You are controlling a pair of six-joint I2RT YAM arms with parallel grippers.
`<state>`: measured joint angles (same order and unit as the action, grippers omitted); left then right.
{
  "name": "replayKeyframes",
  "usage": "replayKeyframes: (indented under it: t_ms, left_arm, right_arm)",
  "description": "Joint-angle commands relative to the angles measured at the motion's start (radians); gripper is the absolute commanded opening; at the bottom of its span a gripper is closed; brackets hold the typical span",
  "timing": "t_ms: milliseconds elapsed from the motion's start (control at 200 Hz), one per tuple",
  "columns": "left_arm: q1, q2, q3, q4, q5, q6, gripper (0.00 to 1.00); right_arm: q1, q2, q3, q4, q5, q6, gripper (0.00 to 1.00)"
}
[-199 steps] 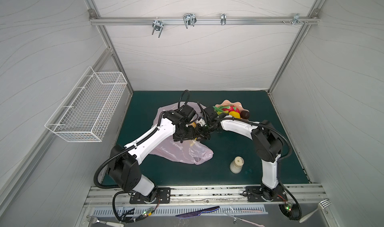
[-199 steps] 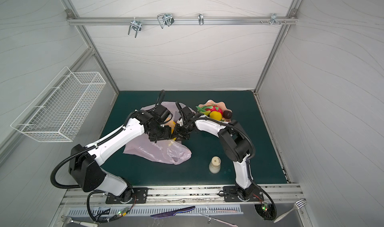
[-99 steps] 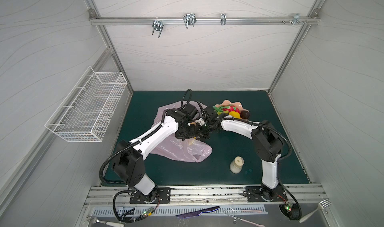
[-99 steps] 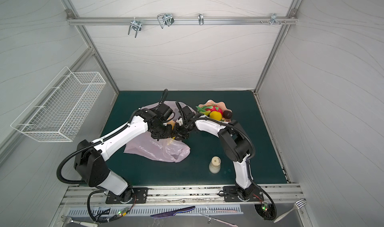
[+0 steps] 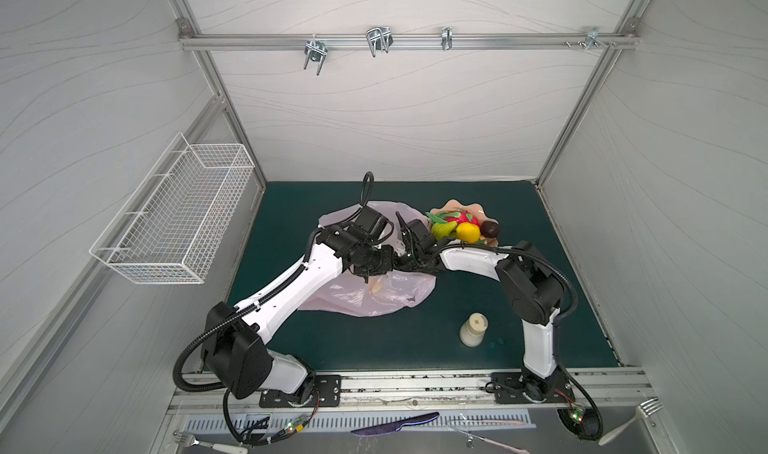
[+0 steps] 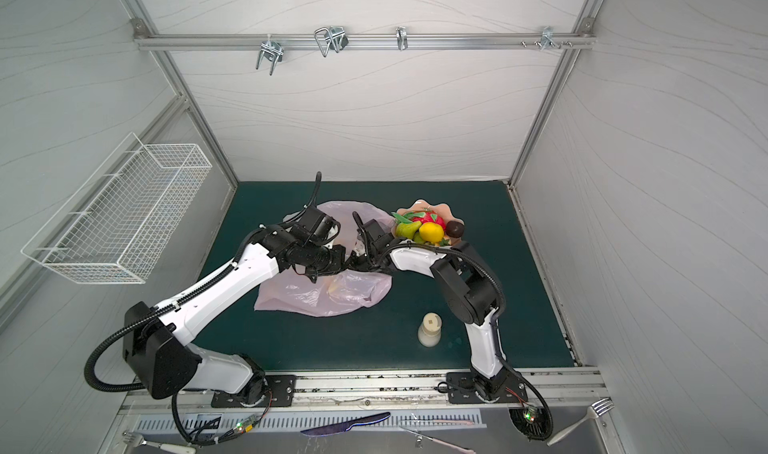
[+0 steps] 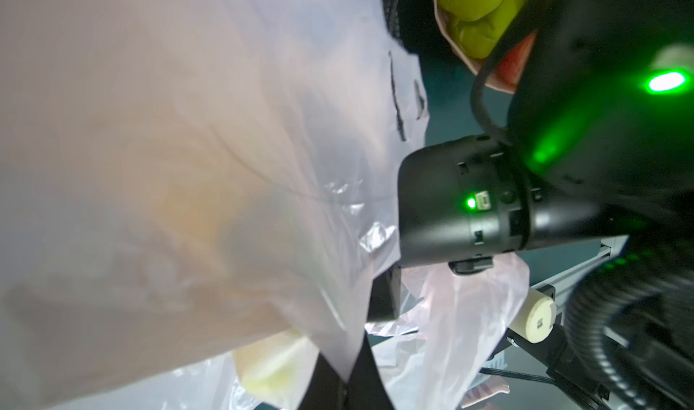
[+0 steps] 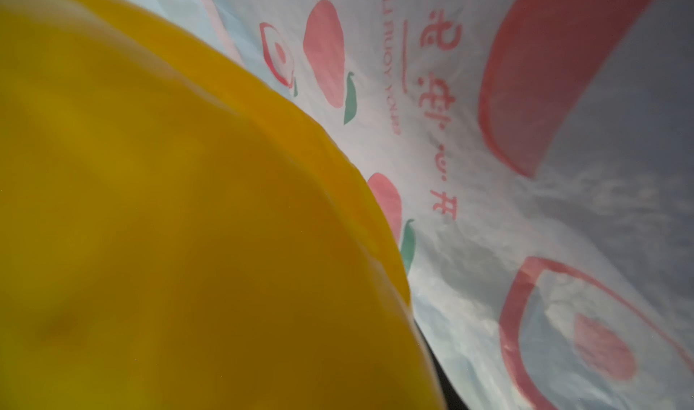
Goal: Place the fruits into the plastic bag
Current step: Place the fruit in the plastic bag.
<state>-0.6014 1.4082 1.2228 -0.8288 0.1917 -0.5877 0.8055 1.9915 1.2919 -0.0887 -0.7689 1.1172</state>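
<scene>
The pale-pink plastic bag [image 5: 374, 302] [image 6: 324, 298] lies crumpled at mid-table. My left gripper [image 5: 388, 262] [image 7: 347, 380] is shut, pinching a fold of the bag's film [image 7: 187, 164]. My right gripper [image 5: 406, 260] reaches into the bag's mouth; a yellow banana bunch [image 8: 169, 239] fills its wrist view, held against the red-printed bag wall [image 8: 563, 201]. On the peach plate [image 5: 457, 204] stay a green pear [image 5: 440, 228], a lemon [image 5: 468, 232], a red dragon fruit [image 5: 463, 218] and a dark brown fruit [image 5: 490, 228].
A cream bottle [image 5: 473, 329] stands in front of the right arm. A white wire basket [image 5: 178, 223] hangs on the left wall. A knife [image 5: 395, 425] and a fork [image 5: 631, 423] lie on the front ledge.
My left gripper has shut on the bag's film and shifted slightly toward the right arm, pulling the bag with it. The right arm has shifted slightly toward the front.
</scene>
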Motion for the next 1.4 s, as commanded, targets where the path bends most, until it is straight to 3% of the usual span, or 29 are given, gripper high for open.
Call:
replayKeyframes:
  t_ms: [0,265,335,425,440,555,725,855,1396]
  left_arm:
    - [0.004,-0.027,-0.053,0.152,0.044,-0.025,0.00]
    - [0.038,-0.073,-0.168,0.286,0.097,-0.047,0.00]
    - [0.048,-0.082,-0.197,0.315,0.113,-0.057,0.00]
    - [0.060,-0.098,-0.221,0.335,0.123,-0.063,0.00]
    - [0.061,-0.099,-0.222,0.335,0.124,-0.062,0.00]
    - [0.088,-0.120,-0.230,0.333,0.135,-0.062,0.00]
    - [0.147,-0.165,-0.230,0.295,0.161,-0.038,0.00]
    - [0.176,-0.208,-0.242,0.269,0.165,-0.019,0.00]
    - [0.216,-0.295,-0.268,0.251,0.194,0.020,0.00]
  right_arm:
    - [0.029,0.045,0.004,0.098,-0.060,0.066,0.28]
    - [0.052,0.124,0.027,0.129,-0.138,0.062,0.43]
    - [0.050,0.136,0.031,0.140,-0.158,0.056,0.58]
    - [0.047,0.138,0.028,0.163,-0.186,0.055,0.96]
    - [0.045,0.137,0.027,0.165,-0.188,0.054,0.99]
    - [0.032,0.115,0.011,0.147,-0.193,0.038,0.99]
    - [-0.015,0.025,-0.003,-0.051,-0.155,-0.077,0.99]
    - [-0.055,-0.068,-0.014,-0.236,-0.076,-0.193,0.99]
    - [-0.138,-0.399,-0.032,-0.638,0.325,-0.453,0.99]
